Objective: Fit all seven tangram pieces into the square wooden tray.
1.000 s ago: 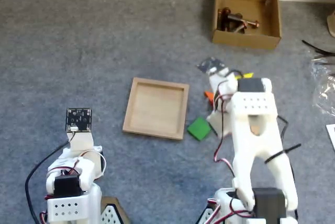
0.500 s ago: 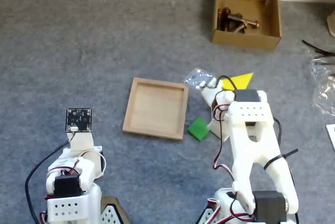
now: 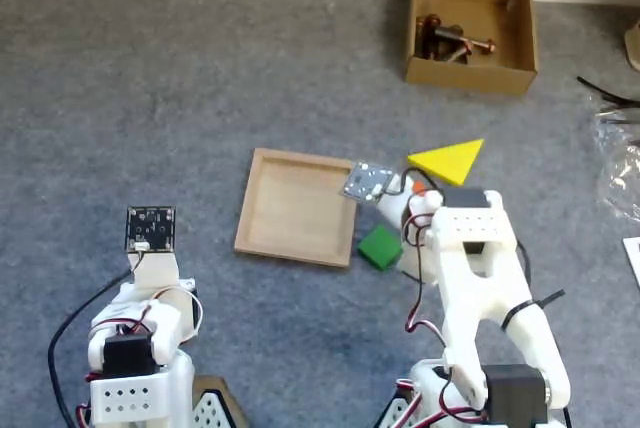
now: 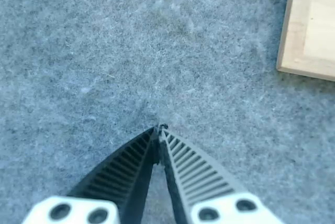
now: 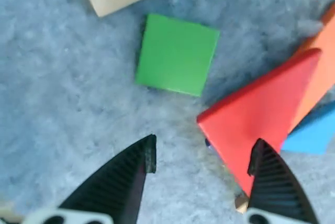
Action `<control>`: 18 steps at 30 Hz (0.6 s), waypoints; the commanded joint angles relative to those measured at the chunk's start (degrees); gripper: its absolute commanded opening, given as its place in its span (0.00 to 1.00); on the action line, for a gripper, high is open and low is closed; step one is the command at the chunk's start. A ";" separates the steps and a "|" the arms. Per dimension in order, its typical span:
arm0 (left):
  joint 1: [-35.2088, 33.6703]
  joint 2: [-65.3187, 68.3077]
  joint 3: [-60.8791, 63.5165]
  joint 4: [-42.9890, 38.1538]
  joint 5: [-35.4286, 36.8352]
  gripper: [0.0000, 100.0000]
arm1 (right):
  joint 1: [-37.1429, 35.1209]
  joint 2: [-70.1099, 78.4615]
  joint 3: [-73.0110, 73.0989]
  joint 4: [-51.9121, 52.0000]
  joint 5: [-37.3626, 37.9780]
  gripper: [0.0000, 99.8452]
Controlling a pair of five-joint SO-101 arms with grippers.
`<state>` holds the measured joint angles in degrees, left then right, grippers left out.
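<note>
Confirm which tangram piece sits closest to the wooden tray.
The green square, just off a corner of the tray. The red triangle and yellow triangle lie farther out.

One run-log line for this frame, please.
left claw shut, over carpet | right claw open, over red triangle edge, near green square | tray beside green square

No text, label, brand, number or sign can be read in any view. Fine markings are seen on the left arm's camera board [image 3: 150, 229] and on the right arm's camera board [image 3: 368, 184], but they are too small to be made out.
</note>
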<state>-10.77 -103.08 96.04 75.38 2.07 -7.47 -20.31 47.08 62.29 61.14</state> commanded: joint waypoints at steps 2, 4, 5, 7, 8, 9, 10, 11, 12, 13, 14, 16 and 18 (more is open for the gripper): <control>-0.48 0.40 1.19 0.44 0.09 0.00 | 0.48 -2.86 -0.04 -4.62 -2.02 0.27; -0.48 0.40 1.19 0.44 0.09 0.00 | 0.57 -2.68 -0.04 -6.73 -4.40 0.27; -0.48 0.40 1.19 0.44 0.09 0.00 | 0.75 -2.59 0.04 -7.52 -4.84 0.27; -0.48 0.40 1.19 0.44 0.09 0.00 | 1.01 -2.51 0.04 -8.57 -5.19 0.27; -0.48 0.40 1.19 0.44 0.09 0.00 | 1.10 -2.42 0.13 -8.57 -5.01 0.27; -0.48 0.40 1.19 0.44 0.09 0.00 | 1.10 -2.42 0.13 -8.57 -5.01 0.27; -0.48 0.40 1.19 0.44 0.09 0.00 | 1.10 -2.42 0.13 -8.31 -4.92 0.27; -0.48 0.40 1.19 0.44 0.09 0.00 | 1.10 -2.42 0.22 -8.13 -4.92 0.27; -0.48 0.40 1.19 0.44 0.09 0.00 | 1.10 -2.42 0.22 -8.13 -5.10 0.27; -0.48 0.40 1.19 0.44 0.09 0.00 | 1.10 -2.42 0.22 -8.13 -5.10 0.27; -0.48 0.40 1.19 0.44 0.09 0.00 | 1.10 -2.33 0.48 -8.13 -5.19 0.27; -0.48 0.40 1.19 0.44 0.09 0.00 | 1.10 -2.33 1.89 -8.57 -5.01 0.27; -0.48 0.40 1.19 0.44 0.09 0.00 | 1.10 -2.33 2.86 -9.71 -5.19 0.27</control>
<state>-10.77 -103.08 96.04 75.38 2.07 -7.21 -20.48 49.54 54.99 56.40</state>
